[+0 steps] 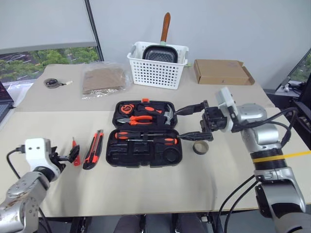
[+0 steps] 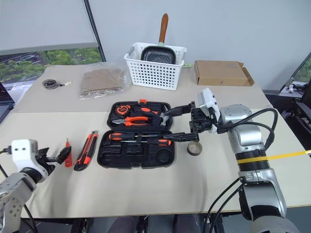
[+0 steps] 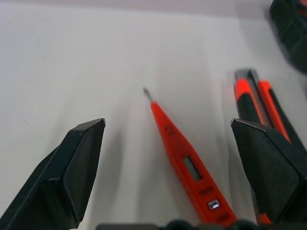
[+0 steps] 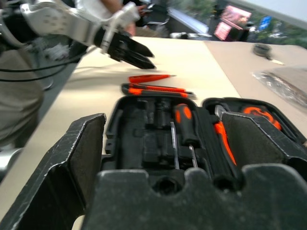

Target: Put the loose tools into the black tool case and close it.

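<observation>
**Both grippers spread, case lying open**

The right gripper reaches in level from three o'clock, fingers spread and empty, above the right edge of the open tool case at table centre. The left gripper, at eight o'clock, is spread too, pointing at the small screwdriver beside the utility knife. The tape ring lies just right of the case. The right wrist view shows two long screwdrivers seated in the case's slots; the left wrist view shows the small screwdriver's window.
</observation>
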